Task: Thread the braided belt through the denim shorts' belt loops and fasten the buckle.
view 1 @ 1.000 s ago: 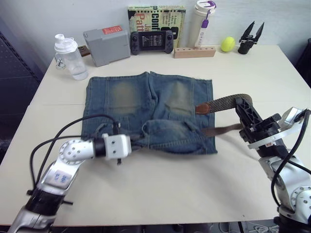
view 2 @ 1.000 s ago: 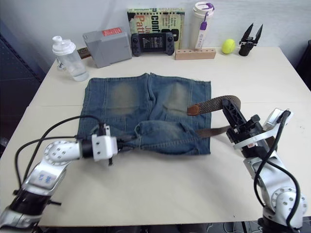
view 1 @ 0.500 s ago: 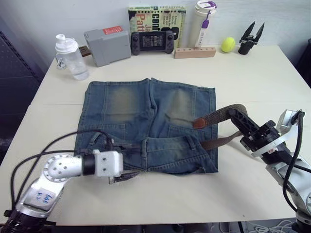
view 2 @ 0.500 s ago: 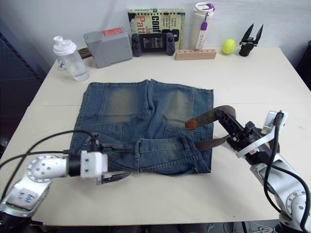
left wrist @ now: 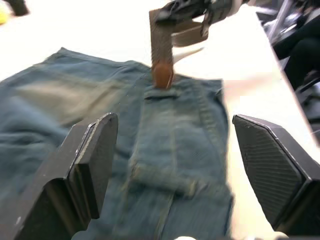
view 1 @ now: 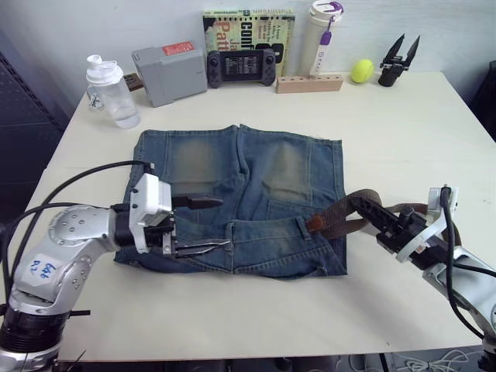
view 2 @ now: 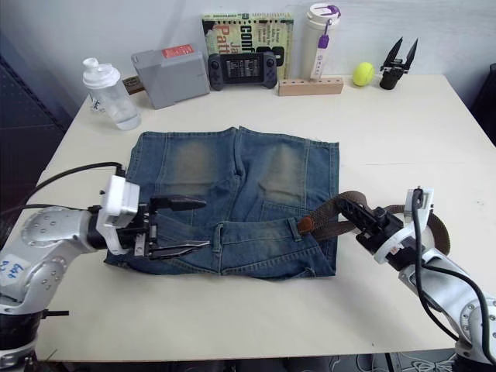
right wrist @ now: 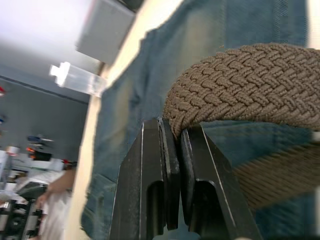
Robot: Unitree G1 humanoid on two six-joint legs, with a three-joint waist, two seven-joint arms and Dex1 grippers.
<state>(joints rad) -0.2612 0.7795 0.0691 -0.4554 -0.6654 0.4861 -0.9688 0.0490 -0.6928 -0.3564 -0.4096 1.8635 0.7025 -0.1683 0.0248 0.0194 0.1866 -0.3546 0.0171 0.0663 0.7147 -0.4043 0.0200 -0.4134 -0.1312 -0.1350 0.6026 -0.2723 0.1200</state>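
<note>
The braided belt (view 1: 341, 219) lies bent over the right side of the denim shorts (view 1: 240, 194), its brown leather tip resting on the waistband, the rest trailing toward the table's right edge. My right gripper (view 2: 358, 215) is clenched on the belt at its bend, fingers pinching the woven strap. My left gripper (view 1: 203, 225) hangs spread wide over the waistband's left part, holding nothing. The shorts lie flat mid-table, waistband toward the near edge. A bottle (view 1: 111, 91), grey box (view 1: 169, 72) and yellow ball (view 1: 362, 70) line the far edge
</note>
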